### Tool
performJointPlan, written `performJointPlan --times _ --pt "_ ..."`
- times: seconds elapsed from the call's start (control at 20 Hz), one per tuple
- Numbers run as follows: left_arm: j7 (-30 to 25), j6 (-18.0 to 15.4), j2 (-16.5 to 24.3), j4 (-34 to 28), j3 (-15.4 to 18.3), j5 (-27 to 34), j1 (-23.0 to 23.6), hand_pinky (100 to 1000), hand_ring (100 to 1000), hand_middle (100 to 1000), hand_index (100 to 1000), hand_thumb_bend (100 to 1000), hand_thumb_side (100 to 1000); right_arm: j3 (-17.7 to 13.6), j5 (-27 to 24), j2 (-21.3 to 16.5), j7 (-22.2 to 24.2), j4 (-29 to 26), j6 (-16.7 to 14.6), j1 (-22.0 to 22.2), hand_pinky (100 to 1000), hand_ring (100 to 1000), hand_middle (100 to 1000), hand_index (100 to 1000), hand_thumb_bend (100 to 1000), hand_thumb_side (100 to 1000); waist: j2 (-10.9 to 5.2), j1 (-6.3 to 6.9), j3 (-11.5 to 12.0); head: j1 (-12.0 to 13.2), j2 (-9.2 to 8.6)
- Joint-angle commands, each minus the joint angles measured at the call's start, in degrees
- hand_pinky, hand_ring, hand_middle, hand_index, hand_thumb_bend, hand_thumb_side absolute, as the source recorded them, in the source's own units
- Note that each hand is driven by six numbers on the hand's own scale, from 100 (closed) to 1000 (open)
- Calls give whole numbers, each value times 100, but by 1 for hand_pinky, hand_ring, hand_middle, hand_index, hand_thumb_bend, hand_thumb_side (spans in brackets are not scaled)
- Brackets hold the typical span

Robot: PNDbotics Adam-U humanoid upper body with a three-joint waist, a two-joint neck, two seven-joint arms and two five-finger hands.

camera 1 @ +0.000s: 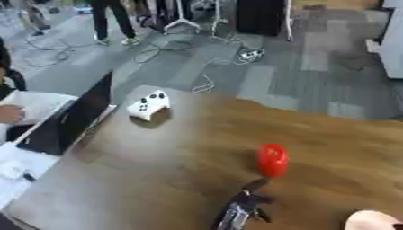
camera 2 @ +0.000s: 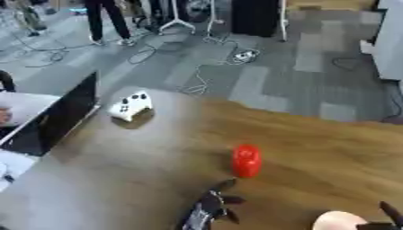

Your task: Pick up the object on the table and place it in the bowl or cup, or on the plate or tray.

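your left hand point(camera 1: 242, 207) hovers, fingers relaxed, just near of the glossy red rounded object point(camera 1: 271, 160); close round its middle.

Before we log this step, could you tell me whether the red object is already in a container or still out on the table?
Out: the red object rests directly on the bare wooden table, just beyond the left hand.

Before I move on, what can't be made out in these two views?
- Pink dish: cut off by the bottom edge; bowl or plate unclear.
- Left hand: blurred, lower part cut off; finger pose unreadable.
- Right hand: only a dark tip at the right-eye corner.
- Red object: blurred; identity unclear.
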Motion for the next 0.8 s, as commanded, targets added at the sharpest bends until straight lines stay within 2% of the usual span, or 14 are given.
performJointPlan --times 0.05,0.1,0.15,0.25,0.3,0.35,0.45,0.65,0.8 --pt "55 146 152 203 170 -719 -179 469 722 885 940 347 856 8 43 -129 16 -133 -30 34 599 721 607 999 100 969 -37 -17 -27 11 35" --pt "97 247 200 177 253 -1059 -297 469 722 885 940 347 856 8 54 -137 21 -136 -36 56 599 721 607 999 100 969 -45 -13 -28 13 43" --pt "151 364 271 140 341 -1432 -449 430 704 877 931 409 794 8 69 -146 27 -134 -39 81 598 719 603 995 100 967 -57 -6 -30 13 52" --pt "251 681 417 64 522 -2281 -779 404 693 858 918 430 757 16 98 -163 44 -130 -49 125 597 717 600 992 100 964 -78 5 -44 9 62" --pt "282 835 465 26 586 -2698 -906 404 693 856 918 237 886 21 110 -168 53 -129 -54 138 597 717 600 992 100 965 -82 8 -53 6 62" --pt "298 965 500 2 624 -3049 -1018 404 688 847 916 437 751 26 119 -171 63 -126 -57 150 596 715 598 991 100 964 -87 11 -66 9 65" --pt "313 1147 531 22 673 -3464 -1190 402 686 842 917 441 750 36 134 -174 80 -121 -65 164 596 714 596 990 100 963 -86 14 -90 21 65" --pt "437 1209 502 220 698 -3550 -1362 399 683 841 921 462 750 48 170 -170 103 -122 -84 180 594 712 593 988 100 962 -63 3 -128 31 63" --pt "591 1054 432 509 678 -3125 -1484 407 690 846 925 480 743 68 200 -164 128 -124 -103 183 594 712 592 987 100 961 -39 -12 -151 66 60"
